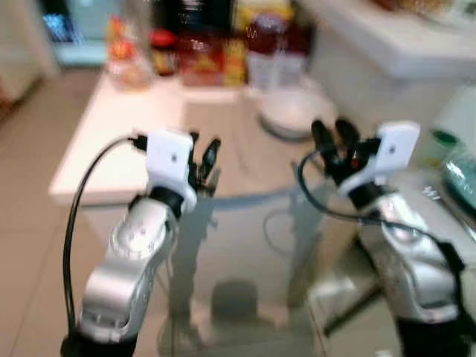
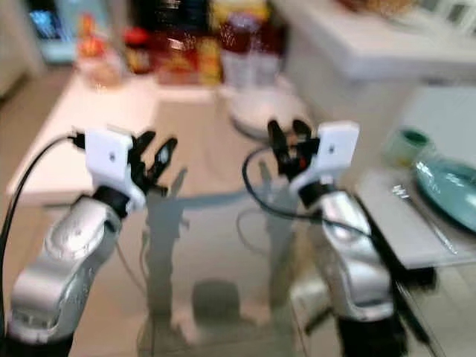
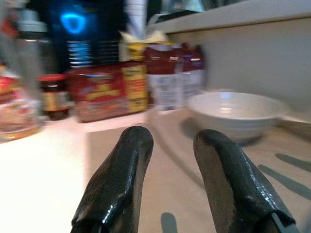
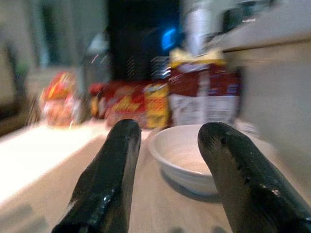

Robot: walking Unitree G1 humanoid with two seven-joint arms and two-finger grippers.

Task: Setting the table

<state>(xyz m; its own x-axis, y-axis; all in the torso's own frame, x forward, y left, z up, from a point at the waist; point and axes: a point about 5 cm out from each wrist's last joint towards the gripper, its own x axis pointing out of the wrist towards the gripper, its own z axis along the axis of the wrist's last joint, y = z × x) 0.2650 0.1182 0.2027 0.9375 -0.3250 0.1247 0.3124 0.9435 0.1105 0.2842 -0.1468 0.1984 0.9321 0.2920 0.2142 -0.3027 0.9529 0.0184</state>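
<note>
White bowl (image 1: pixel 291 111) on tabletop (image 1: pixel 111 134), short of the food packets (image 1: pixel 212 59). Right claw (image 1: pixel 333 135) just before bowl, spread, empty. Left claw (image 1: pixel 204 154) farther off, also spread. Reach likely falls to right arm.

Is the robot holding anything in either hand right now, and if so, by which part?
Nothing is held. The left hand and the right hand are both open and empty, raised over the table, short of the white bowl.

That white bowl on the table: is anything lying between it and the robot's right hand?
No. In the right wrist view, clear space runs from the open right hand to the white bowl.
</note>
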